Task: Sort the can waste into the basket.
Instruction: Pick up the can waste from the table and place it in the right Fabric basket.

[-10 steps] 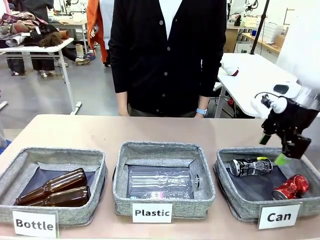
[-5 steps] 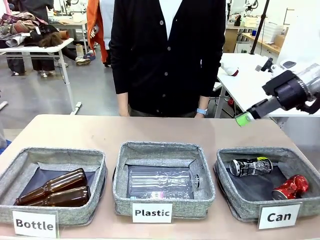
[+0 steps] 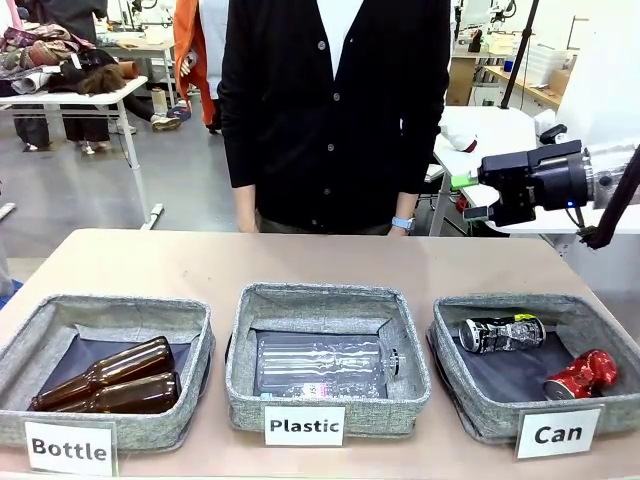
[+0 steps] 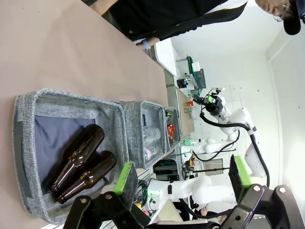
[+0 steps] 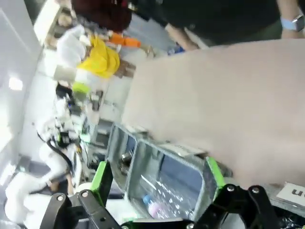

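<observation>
Already both cans lie inside the basket (image 3: pixel 455 345) labelled "Can" at the lower right of the front view: the black can (image 3: pixel 500 333) on its side toward the basket's upper left, the crushed red can (image 3: pixel 580 374) toward its lower right, the two apart. By that look the sorting is done, and the step in hand is to get the right arm clear.

Its claw, the right claw (image 3: pixel 467 197), hangs released and empty at the right of the frame, well above the counter (image 3: pixel 180 262), fingers pointing toward picture left. To finish well it should hold that height and draw off to the right edge, never dipping over the basket rim, and keep away from the person (image 3: pixel 330 110) standing at the far side.

From its own wrist view the left claw (image 4: pixel 180 179) also stands spread and empty at the bottom of the frame, off to the side of the brown bottles (image 4: pixel 81 164); it has no need to move.
</observation>
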Robot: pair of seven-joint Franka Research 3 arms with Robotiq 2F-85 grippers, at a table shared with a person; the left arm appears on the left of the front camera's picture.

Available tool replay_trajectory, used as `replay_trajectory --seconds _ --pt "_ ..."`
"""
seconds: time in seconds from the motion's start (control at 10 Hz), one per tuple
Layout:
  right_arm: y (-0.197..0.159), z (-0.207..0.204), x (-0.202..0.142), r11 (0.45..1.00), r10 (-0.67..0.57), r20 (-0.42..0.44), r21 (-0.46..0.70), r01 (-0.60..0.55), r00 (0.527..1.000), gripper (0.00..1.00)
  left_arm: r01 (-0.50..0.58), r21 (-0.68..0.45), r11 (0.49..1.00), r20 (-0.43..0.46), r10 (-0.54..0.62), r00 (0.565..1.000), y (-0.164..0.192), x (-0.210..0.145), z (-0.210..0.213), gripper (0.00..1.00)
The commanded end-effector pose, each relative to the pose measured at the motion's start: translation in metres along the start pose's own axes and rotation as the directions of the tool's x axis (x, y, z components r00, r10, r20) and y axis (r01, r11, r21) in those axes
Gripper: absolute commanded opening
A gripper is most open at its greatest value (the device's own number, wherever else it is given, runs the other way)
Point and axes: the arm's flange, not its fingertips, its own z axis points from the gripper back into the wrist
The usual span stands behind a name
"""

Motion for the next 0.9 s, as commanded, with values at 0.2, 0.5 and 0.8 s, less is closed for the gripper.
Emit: replay_trajectory --seconds 0.2,0.5,0.8 --pt "-0.0013 0.0018 -0.0029 0.999 0.053 -0.058 -0.002 -0.053 0.997 1.00 0.005 -0.019 1.000 0.007 -0.005 1.000 -0.0033 0.0003 -0.0002 1.00" --pt "-0.0013 0.0018 -0.0029 0.999 0.053 -0.058 -0.002 -0.053 0.997 1.00 0.005 -0.019 1.000 0.007 -0.005 1.000 -0.0033 0.0003 -0.0002 1.00" --pt "-0.0013 0.0018 -0.0029 0.999 0.053 -0.058 -0.002 -0.053 0.997 1.00 0.005 -0.019 1.000 0.007 -0.005 1.000 -0.0033 0.0003 -0.0002 1.00"
